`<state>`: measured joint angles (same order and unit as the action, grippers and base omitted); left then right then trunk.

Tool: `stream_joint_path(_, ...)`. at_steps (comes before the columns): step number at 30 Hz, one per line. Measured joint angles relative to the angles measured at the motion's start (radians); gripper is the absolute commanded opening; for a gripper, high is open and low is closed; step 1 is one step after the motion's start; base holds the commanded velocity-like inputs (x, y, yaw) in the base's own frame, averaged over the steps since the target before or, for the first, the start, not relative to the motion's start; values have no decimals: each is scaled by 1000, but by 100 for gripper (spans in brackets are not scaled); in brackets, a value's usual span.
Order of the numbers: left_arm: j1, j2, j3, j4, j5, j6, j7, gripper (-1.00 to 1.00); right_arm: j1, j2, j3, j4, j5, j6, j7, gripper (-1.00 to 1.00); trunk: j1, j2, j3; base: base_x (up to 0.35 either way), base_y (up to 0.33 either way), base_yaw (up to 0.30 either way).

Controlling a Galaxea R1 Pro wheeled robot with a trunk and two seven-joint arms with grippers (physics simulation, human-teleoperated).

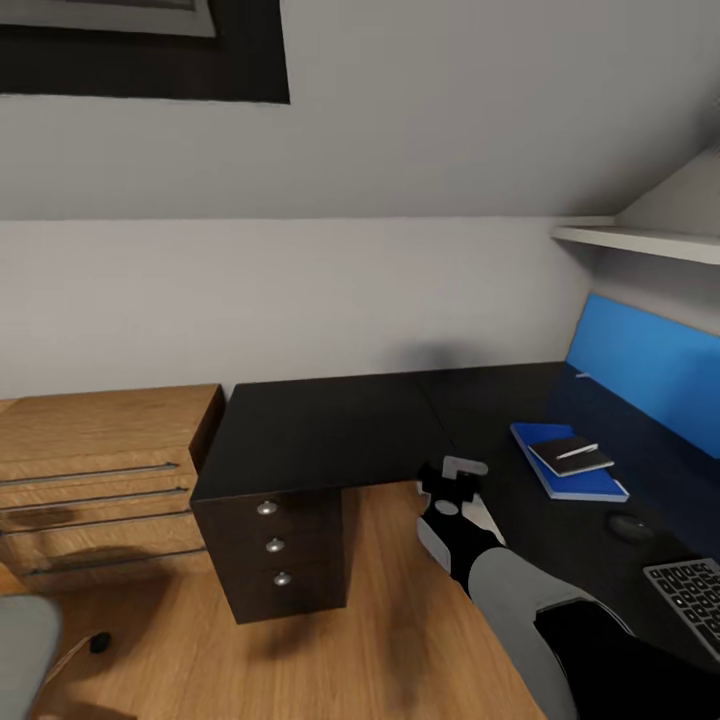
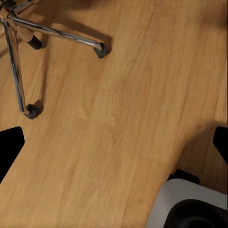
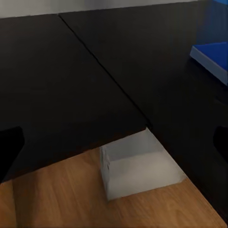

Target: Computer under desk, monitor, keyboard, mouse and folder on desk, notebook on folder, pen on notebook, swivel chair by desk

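At far left of my head view sits one low wooden drawer cabinet (image 1: 100, 480), and a grey corner of the swivel chair (image 1: 25, 650) shows below it; my left wrist view shows two chrome legs of its base (image 2: 19, 57) with casters on the wooden floor (image 2: 123, 118). Next comes the black desk (image 1: 330, 430), with one drawer unit (image 1: 275, 545) carrying three round knobs. My right gripper (image 1: 452, 492) hovers at the desk's inner edge; I cannot tell how far its fingers stand apart. Below it, my right wrist view shows one light grey-white computer (image 3: 137, 166) on the floor, partly beneath the desk edge. Further right lies one blue folder (image 1: 575, 470), with one dark notebook (image 1: 572, 455) stacked on it and one white pen (image 1: 577, 451) on top. Near the folder sits one mouse (image 1: 630, 524), then a corner of one keyboard (image 1: 690, 590). My left gripper's (image 2: 114, 147) black fingertips (image 2: 9, 147) sit widely spread.
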<state>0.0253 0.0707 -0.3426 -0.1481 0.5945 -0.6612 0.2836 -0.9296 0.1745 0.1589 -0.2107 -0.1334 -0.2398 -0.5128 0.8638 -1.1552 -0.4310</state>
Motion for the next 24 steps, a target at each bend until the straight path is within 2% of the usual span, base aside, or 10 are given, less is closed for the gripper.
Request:
stream_joint_path(5, 0, 0, 1, 0, 1, 1, 2, 100, 15, 0, 8, 1, 8, -24, 2, 100, -11, 21, 17, -1, 0, 0)
stream_joint_path(11, 0, 0, 1, -1, 1, 11, 1, 100, 33, 0, 57, 0, 33, -29, 8, 100, -34, 63, 45, 0, 0, 0)
stream_joint_path(16, 0, -1, 1, -1, -2, 14, 0, 100, 56, 0, 85, 1, 36, -30, 58, 100, -54, 98, 69, 0, 0, 0)
stream_joint_path(19, 0, -3, 1, -1, -6, 14, -1, 100, 99, 0, 90, 0, 37, -36, 103, 100, -65, 119, 83, 0, 0, 0)
stream_joint_path(22, 0, -4, 0, -3, -7, 14, -1, 100, 138, 0, 93, -1, 39, -54, 119, 100, -77, 140, 97, 0, 0, 0)
stream_joint_path(24, 0, -4, 0, -3, -8, 14, -1, 100, 169, 0, 110, 1, 43, -65, 136, 100, -84, 154, 107, 0, 0, 0)
